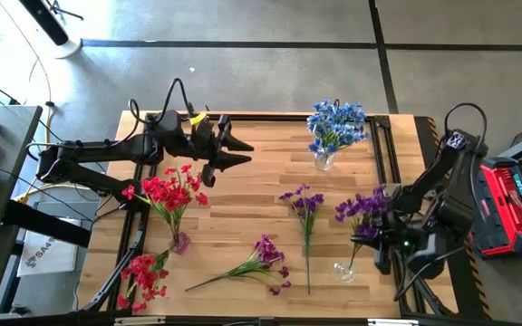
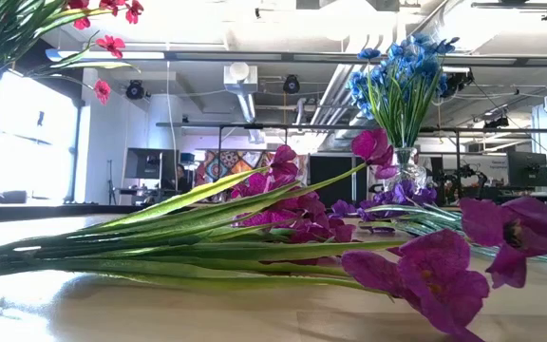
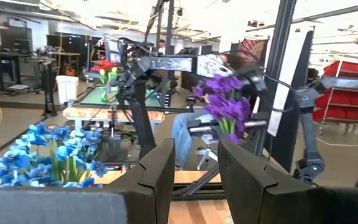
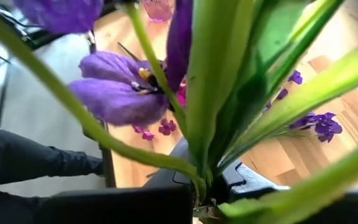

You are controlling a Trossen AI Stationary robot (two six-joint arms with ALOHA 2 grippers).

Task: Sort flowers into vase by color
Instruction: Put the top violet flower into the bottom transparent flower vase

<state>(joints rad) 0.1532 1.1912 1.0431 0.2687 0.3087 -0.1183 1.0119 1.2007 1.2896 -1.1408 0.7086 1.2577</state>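
Flowers lie partly sorted: nearest the surface's front edge, one red spray (image 1: 143,276) and two purple sprays (image 1: 263,263) (image 1: 304,206) wait loose, while the right pincer (image 1: 374,231) is clenched on a purple bunch (image 1: 362,210) above the clear vase (image 1: 343,270). Farther back, red blossoms (image 1: 166,192) fill a pink vase (image 1: 179,242) and blue ones (image 1: 336,125) a third vase (image 1: 323,160); the left pincer (image 1: 234,152) hovers part-spread, holding nothing.

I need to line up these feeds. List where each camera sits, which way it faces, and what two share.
High: overhead, straight down on the table; both arms show.
Low: table height, level past purple sprays to the blue bunch; no arm.
Left wrist: above the table, across to the right arm; left hand in front.
Right wrist: right hand shut on purple stems.
Shared: high and low both show the blue bunch.
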